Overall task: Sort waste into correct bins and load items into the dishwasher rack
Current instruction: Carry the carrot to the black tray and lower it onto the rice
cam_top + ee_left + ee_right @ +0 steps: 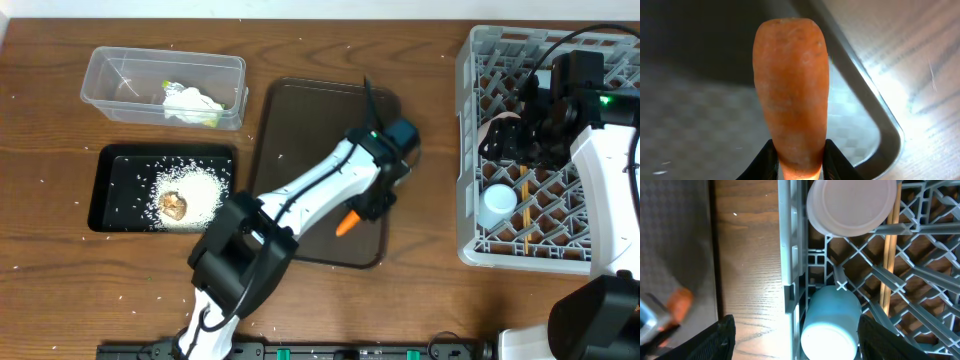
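Your left claw (800, 167) pinches the carrot (792, 90) over the brown tray (300, 130). It looks bound for the black tray (120, 165) with the rice (200, 185). A blue cup (832, 325) is already in the rack (480, 60). Your right claw (797, 340) hangs wide apart and empty.

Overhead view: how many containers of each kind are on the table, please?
Clear plastic tub: 1
Black tray: 1
Brown serving tray: 1
Grey rack: 1
Total: 4
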### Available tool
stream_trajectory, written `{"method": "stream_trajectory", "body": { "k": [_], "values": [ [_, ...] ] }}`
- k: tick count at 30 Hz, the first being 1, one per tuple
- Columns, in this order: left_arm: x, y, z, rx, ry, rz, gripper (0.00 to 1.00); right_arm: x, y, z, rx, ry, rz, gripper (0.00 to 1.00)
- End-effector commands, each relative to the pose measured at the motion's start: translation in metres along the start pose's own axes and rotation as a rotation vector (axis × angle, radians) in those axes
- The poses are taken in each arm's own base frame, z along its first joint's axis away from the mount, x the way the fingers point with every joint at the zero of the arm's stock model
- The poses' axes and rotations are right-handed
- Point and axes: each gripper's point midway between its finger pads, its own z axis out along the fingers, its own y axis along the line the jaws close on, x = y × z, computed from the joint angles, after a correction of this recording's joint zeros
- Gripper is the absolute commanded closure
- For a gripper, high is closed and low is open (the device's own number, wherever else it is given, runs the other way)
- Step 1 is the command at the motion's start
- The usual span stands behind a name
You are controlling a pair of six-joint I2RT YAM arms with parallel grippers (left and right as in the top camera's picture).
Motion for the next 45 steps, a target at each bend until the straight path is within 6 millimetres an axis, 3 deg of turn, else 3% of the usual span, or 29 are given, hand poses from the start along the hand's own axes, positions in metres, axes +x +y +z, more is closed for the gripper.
{"method": "stream_trajectory", "body": {
  "k": [1,4,7,15,22,27,34,38,43,44,45],
  "values": [
    [-0.014,0.035,-0.033,-0.038,-0.08,-0.081,0.9,-0.005,0.0,-0.012,0.003,-0.037,-0.014,0.28],
    [-0.011,0.073,-0.046,-0.045,-0.097,-0.176,0.9,-0.005,0.0,-0.012,0.003,-0.037,-0.015,0.27],
    [0.004,0.12,-0.052,-0.062,-0.088,-0.317,0.9,-0.004,0.0,-0.012,0.003,-0.036,-0.015,0.27],
    [0.078,0.238,-0.061,-0.067,-0.043,-0.677,0.91,-0.005,0.0,-0.012,0.002,-0.038,-0.015,0.27],
    [0.127,0.3,-0.06,-0.08,-0.073,-0.885,0.9,-0.006,0.0,-0.012,0.002,-0.041,-0.015,0.26],
    [0.146,0.301,-0.04,-0.061,-0.028,-0.939,0.9,-0.006,0.0,-0.012,0.002,-0.041,-0.015,0.26],
    [0.169,0.281,-0.015,-0.036,0.077,-0.976,0.9,-0.005,0.0,-0.012,0.002,-0.037,-0.015,0.27],
    [0.186,0.277,-0.006,-0.073,0.144,-1.032,0.9,-0.005,0.0,-0.012,0.002,-0.037,-0.015,0.26],
    [0.191,0.272,-0.002,-0.071,0.163,-1.069,0.9,-0.005,0.0,-0.012,0.002,-0.038,-0.015,0.26],
    [0.19,0.272,-0.002,-0.071,0.162,-1.074,0.88,-0.005,0.0,-0.012,0.002,-0.037,-0.015,0.27],
    [0.19,0.273,-0.002,-0.072,0.159,-1.074,0.78,-0.005,0.0,-0.012,0.002,-0.037,-0.015,0.26]
  ]
}}
